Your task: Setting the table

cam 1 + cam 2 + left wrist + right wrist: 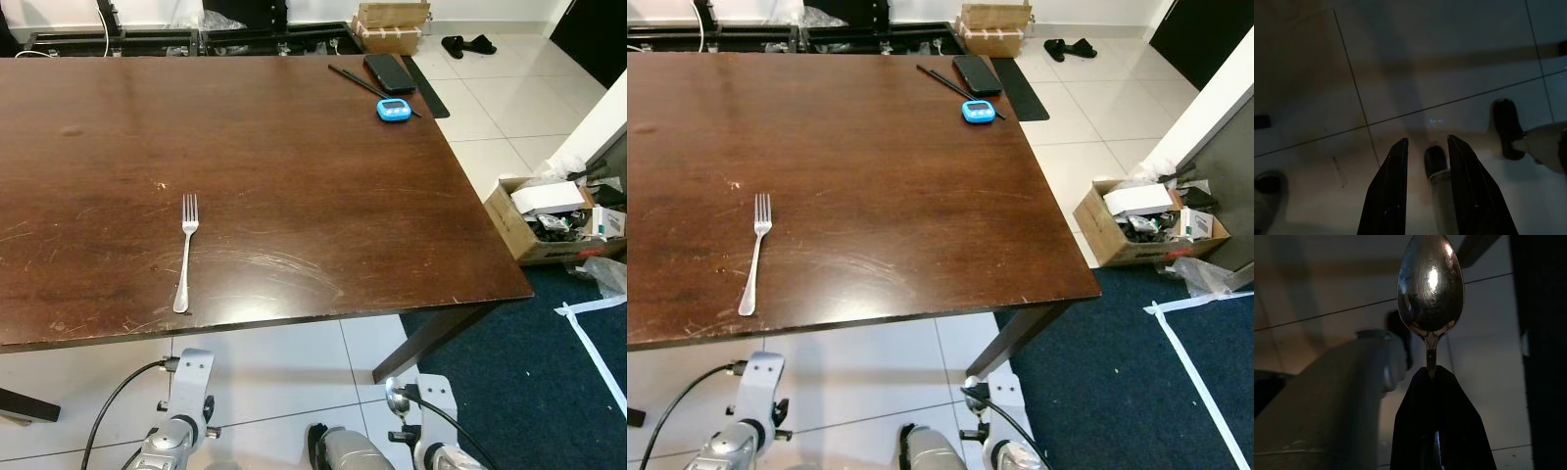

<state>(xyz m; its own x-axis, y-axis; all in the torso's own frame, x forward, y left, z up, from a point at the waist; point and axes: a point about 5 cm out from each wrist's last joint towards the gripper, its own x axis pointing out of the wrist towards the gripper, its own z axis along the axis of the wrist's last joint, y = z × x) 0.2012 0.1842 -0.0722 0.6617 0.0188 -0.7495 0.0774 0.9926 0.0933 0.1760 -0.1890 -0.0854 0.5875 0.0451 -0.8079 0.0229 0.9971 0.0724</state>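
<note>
A silver fork (185, 250) lies on the dark wooden table (294, 147) near its front edge, tines pointing away from me. My right gripper (1432, 377) hangs below the table edge, shut on the handle of a shiny spoon (1430, 284); the spoon bowl (396, 397) also shows by my right wrist in the left eye view. My left gripper (1427, 147) hangs low over the tiled floor, open with nothing between its black fingers (1393, 186).
At the table's far right lie a black phone (390, 71), a blue timer (394, 110) and dark chopsticks (358, 80). A cardboard box (549, 220) of clutter stands on the floor to the right, by a dark blue carpet (529, 372) with white tape.
</note>
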